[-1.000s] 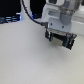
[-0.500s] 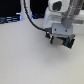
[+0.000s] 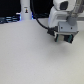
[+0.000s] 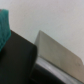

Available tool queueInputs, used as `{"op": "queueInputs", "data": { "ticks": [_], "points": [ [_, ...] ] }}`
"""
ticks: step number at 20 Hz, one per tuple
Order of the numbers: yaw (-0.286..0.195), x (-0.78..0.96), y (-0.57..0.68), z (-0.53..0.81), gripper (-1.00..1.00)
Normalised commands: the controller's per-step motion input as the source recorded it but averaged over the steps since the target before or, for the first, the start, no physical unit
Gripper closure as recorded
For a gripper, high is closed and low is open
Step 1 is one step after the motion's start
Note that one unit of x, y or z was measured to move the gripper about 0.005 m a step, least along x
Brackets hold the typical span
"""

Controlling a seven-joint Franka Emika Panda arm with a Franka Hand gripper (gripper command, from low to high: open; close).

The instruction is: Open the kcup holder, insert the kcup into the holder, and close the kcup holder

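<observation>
Hovering low over pale matte table (image 3: 30, 55), at exterior view's right: gripper (image 3: 64, 38), white and grey arm casing above, dark fingers pointing down. Fingers apparently apart, nothing seen between them; too blurred to tell whether released or clenched. Dark boxy mass at fingers, part of gripper itself. Wrist view closer: gripper's own parts black, flat-sided, hard-edged, with pale grey rectangular panel (image 4: 60, 52), smooth, slightly glossy, tilted across frame. Teal-green blurred patch (image 4: 5, 25) at frame edge, touching black body; unclear whether kcup. Far side of table in exterior view: tall white stand (image 3: 25, 10) with black mark, upright, black cable (image 3: 37, 20) looping beside it. Dark background clutter, unreadable.
</observation>
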Motion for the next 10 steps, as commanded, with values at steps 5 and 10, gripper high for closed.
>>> {"op": "queueInputs", "data": {
  "ticks": [5,10],
  "points": [
    [0.053,-0.58,0.63,0.09,-1.00],
    [0.025,-0.80,0.60,0.03,-1.00]
  ]
}}
